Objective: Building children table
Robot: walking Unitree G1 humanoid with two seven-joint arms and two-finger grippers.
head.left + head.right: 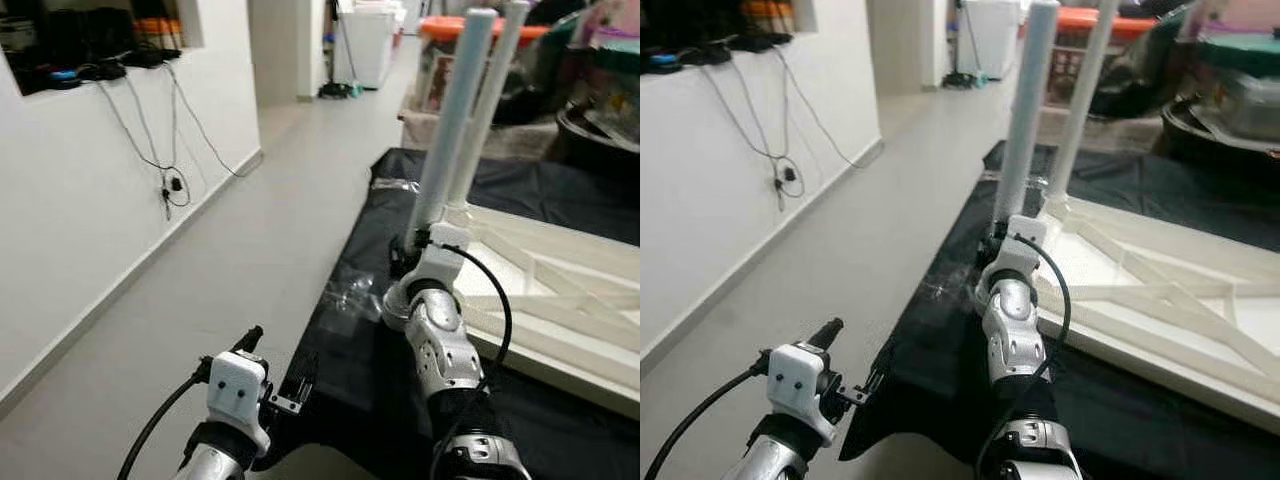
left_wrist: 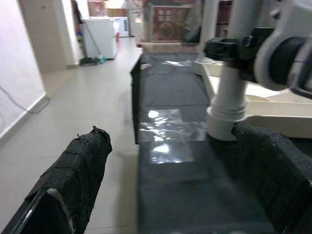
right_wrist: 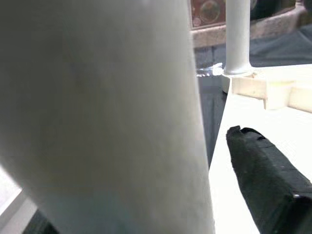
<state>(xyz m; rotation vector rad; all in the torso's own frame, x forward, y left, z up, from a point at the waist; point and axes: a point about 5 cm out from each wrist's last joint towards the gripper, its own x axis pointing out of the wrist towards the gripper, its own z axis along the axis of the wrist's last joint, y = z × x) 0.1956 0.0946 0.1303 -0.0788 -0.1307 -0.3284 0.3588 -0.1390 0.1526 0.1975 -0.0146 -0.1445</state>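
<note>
**Count of what is in view**

One white tabletop (image 1: 560,290) lying upside down; two white table legs standing up from it, the near leg (image 1: 452,120) and the far leg (image 1: 492,110); one black sheet (image 1: 350,340) spread beneath; two grippers, the left gripper (image 1: 248,338) and the right gripper (image 1: 404,252); one orange-lidded bin (image 1: 440,40); one white appliance (image 1: 368,42) down the corridor; several dangling cables (image 1: 165,150), number unclear.

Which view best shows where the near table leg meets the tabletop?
The left wrist view: the near leg stands in its socket on the upturned tabletop, unobstructed. In the eye views the right gripper hides that joint; the right wrist view shows a blurred shaft.
</note>
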